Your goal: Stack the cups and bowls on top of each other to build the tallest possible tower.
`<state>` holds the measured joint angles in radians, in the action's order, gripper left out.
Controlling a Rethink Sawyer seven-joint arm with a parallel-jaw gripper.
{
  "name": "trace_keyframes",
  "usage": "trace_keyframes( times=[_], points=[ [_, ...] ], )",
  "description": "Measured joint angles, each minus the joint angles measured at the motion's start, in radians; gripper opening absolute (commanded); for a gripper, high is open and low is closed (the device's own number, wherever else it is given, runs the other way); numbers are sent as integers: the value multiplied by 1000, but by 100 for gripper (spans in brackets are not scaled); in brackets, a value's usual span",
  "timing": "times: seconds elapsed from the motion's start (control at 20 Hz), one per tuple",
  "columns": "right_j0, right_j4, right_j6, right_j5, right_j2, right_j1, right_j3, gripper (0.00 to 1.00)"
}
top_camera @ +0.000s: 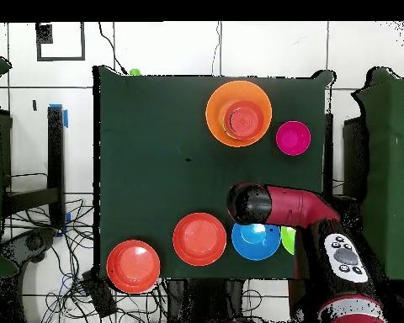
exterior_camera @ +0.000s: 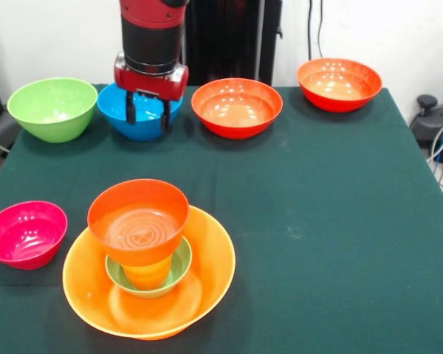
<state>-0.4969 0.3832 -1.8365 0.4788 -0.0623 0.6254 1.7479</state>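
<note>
The gripper (exterior_camera: 148, 112) is seen spread wide and empty in front of the blue bowl (exterior_camera: 138, 118), at eleven o'clock of the tower (exterior_camera: 146, 267). The tower is made up of the largest orange bowl (exterior_camera: 207, 280), small green bowl (exterior_camera: 179, 267), orange cup (exterior_camera: 149, 274) and red-orange bowl (exterior_camera: 138, 220).

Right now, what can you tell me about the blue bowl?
The blue bowl is round, glossy and looks like plastic. It sits upright on the dark green table, in the back row between the big green bowl and a red-orange bowl. It looks empty. The claw hangs just in front of it, open, with its dark fingers at its rim. Whether they touch it is unclear.
</note>
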Motion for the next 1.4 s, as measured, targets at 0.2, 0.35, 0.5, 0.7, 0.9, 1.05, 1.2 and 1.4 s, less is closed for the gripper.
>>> trace_keyframes(
  times=[0.2,0.35,0.5,0.7,0.9,1.05,1.2,1.4],
  points=[
    [0,13,0,0,-29,2,14,100],
    [0,23,0,0,-42,2,22,100],
    [0,33,0,0,-52,2,31,100],
    [0,44,0,0,-59,2,56,100],
    [-2,61,0,0,-59,2,90,100],
    [-8,75,0,0,-59,3,117,100],
    [-29,81,0,0,-61,8,162,100],
    [-54,82,0,0,-65,28,208,100]
  ],
)
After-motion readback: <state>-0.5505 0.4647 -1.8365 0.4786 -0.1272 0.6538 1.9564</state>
